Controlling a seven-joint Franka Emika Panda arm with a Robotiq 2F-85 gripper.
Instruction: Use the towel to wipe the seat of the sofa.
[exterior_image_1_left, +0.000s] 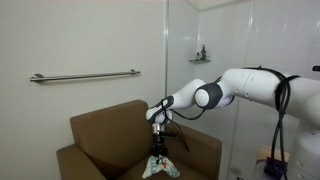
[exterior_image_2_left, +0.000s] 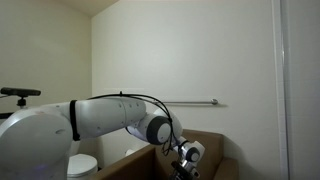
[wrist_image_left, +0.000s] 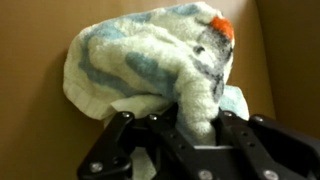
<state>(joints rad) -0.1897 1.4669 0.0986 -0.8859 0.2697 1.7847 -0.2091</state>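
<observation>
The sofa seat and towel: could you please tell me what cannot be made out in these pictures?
The sofa seat: partly cut off by the bottom edge in an exterior view; hidden behind the sofa's side and the arm in an exterior view.
Whether the towel touches the seat: the towel itself covers that, wrist view.
The claw fingertips: buried in towel, wrist view.

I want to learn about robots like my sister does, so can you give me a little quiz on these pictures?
1. True or false: the hand is empty.
2. What colour is the sofa? A green, B brown, C red.
3. Fill in: the metal rail is fixed to the ____.

Key: 1 false, it grips the towel; 2 B; 3 wall.
</observation>
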